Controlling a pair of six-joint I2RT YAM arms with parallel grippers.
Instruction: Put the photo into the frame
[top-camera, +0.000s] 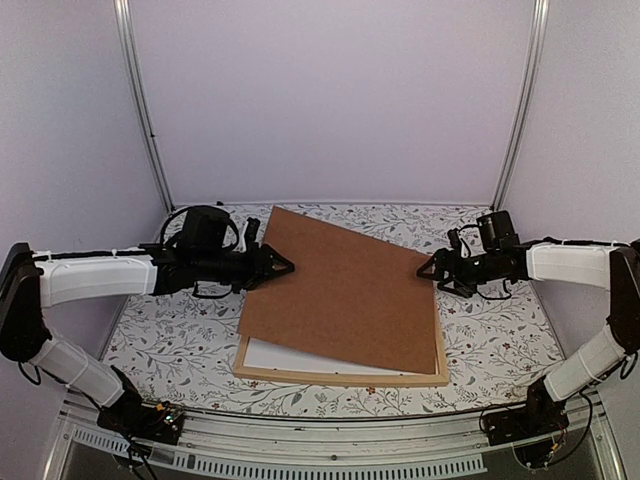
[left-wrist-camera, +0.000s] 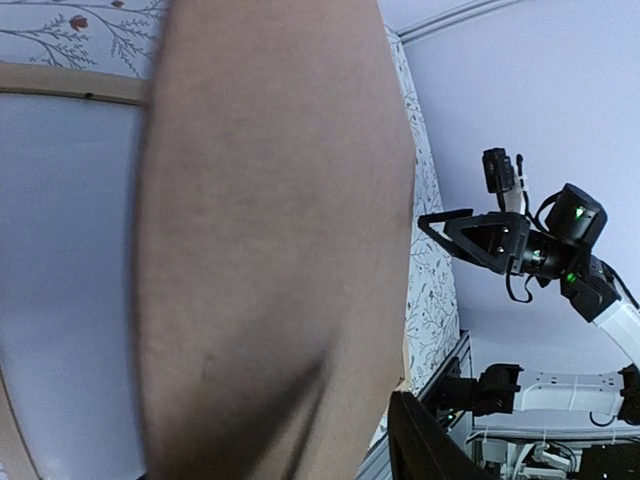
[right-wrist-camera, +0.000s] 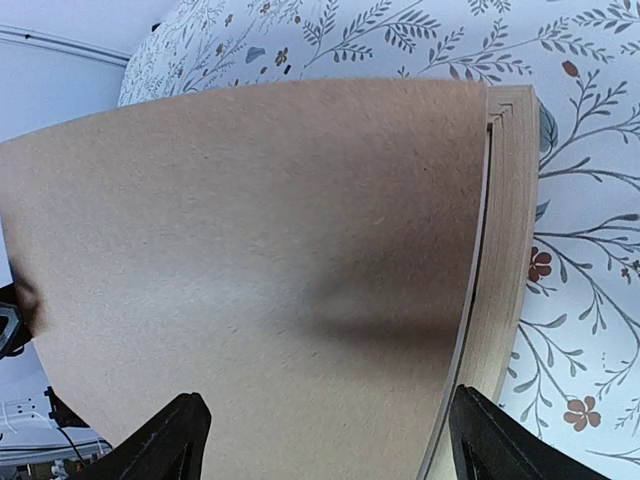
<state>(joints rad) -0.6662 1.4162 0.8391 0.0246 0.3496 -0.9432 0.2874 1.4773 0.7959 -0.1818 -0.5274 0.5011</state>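
Board (top-camera: 345, 285) covers frame (top-camera: 340, 377) (mostly), right gripper (top-camera: 428, 270) spread wide, left gripper (top-camera: 288, 266) about half open.

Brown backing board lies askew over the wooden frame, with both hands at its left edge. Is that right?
No. The brown backing board does lie askew over the wooden frame, but the hands are at opposite edges: left hand at its left, right hand at its right, as the top view shows.
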